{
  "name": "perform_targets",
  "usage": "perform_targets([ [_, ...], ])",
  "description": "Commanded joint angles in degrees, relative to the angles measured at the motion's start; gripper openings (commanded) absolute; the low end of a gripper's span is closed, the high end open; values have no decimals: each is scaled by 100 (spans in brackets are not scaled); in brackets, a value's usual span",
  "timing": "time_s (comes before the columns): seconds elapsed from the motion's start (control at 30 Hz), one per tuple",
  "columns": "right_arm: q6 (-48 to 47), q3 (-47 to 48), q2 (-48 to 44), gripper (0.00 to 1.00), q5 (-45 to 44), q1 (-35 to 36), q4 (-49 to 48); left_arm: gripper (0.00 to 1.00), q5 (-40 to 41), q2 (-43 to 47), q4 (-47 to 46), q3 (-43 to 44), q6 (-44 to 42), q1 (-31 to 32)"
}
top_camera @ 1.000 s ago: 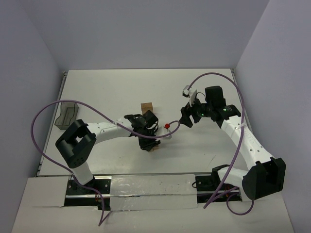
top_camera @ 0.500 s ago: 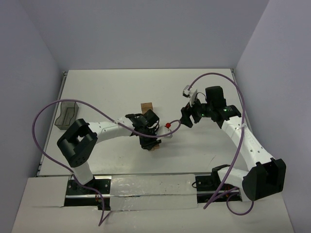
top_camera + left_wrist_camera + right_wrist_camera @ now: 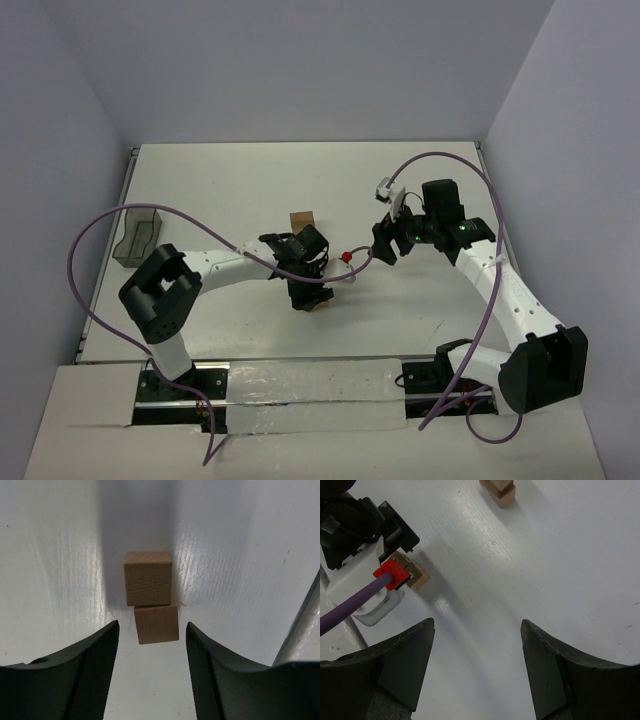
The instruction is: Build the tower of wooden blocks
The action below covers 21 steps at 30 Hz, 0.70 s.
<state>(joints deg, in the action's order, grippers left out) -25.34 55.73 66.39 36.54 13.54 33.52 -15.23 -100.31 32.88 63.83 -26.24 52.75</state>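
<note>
right now, two tan cubes (image 3: pixel 148 578) stacked on the white table (image 3: pixel 240 555), between the fingers of the left gripper (image 3: pixel 152 630), near the middle of the table in the overhead view. upper cube set a little to one side of the lower, not square over it. left fingers (image 3: pixel 95 670) apart, clear of both cubes on either side, gripping nothing. right gripper (image 3: pixel 476 625) spread too, empty, hovering well apart from the stack. further back, another small pile of blocks (image 3: pixel 498 491), a reddish-brown piece among them, not yet added.

main risk, judged from here: knocking the stack over while lifting the left arm away. little room between each finger and the cubes, so any sideways drift or twist on the way up likely to clip the top cube and push it off its off-centre seat. safer to rise straight, then swing. second risk: building higher on that offset, every added block leaning further the same way. also worth watching: the purple cable (image 3: pixel 350 607) hanging close by the stack.
</note>
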Motion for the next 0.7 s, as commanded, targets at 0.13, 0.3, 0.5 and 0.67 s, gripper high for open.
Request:
perform_targets([
  [0.13, 88, -27, -246, 77, 46, -44, -188, 66, -50, 267, 152, 561, 19, 16],
  [0.3, 118, 121, -246, 77, -130, -34, -79, 89, -109, 985, 324, 941, 267, -195],
  [0.5, 866, 480, -65, 94, -604, 177, 31, 99, -425, 2257, 69, 1018, 1295, -1180],
  [0.67, 1196, 349, -312, 100, -1507, 1516, -314, 99, 287, 3616, -543, 490, 2050, -1894],
])
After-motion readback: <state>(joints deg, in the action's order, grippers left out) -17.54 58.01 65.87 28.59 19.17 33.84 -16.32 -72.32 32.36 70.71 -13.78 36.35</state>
